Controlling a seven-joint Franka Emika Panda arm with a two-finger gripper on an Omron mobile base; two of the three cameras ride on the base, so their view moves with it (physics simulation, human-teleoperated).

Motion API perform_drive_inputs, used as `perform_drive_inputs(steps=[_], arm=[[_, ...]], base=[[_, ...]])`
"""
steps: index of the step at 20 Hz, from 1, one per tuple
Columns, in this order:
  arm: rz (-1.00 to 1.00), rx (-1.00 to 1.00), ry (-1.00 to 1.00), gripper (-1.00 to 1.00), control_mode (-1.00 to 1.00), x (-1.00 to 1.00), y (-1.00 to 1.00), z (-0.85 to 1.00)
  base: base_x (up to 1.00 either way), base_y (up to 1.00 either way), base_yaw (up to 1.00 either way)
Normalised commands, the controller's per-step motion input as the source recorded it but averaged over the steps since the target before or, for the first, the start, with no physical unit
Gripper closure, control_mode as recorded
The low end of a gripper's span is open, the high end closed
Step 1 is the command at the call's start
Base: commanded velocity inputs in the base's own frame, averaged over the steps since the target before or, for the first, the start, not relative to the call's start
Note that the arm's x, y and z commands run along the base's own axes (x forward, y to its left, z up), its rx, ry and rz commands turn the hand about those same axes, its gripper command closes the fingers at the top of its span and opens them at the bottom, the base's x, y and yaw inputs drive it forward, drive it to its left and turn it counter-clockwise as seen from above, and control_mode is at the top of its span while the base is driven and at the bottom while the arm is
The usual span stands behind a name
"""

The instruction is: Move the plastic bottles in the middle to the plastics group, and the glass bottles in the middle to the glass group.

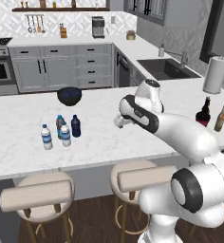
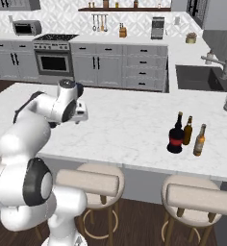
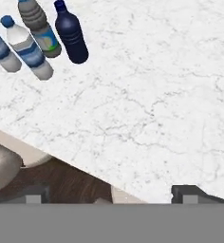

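Four plastic bottles stand close together on the white marble counter (image 1: 133, 137), at its left: a navy blue bottle (image 1: 76, 126) (image 3: 71, 33), a greyish blue-capped bottle (image 1: 60, 124) (image 3: 40, 28) and two clear blue-labelled water bottles (image 1: 65, 134) (image 1: 47, 136) (image 3: 28, 50). At the right, a squat dark red-labelled bottle (image 1: 203, 113) (image 2: 175, 136) stands upright next to a dark beer bottle (image 2: 187, 130) and an amber beer bottle (image 2: 199, 140) (image 1: 221, 117). My gripper (image 1: 119, 122) (image 3: 111, 193) hovers over the counter's middle, right of the plastic bottles, open, with nothing between its fingers.
A dark bowl (image 1: 69, 96) sits on the counter behind the plastic bottles. A paper towel roll (image 1: 215, 75) stands at the far right, near the sink (image 1: 167, 69). Stools line the counter's near edge.
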Motion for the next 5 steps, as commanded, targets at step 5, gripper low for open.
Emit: perform_drive_inputs(steps=[5], arm=[[-0.23, -0.12, 0.24, -1.0, -1.0, -0.15, -0.66, 0.28]], base=[[0.0, 0.0, 0.0]])
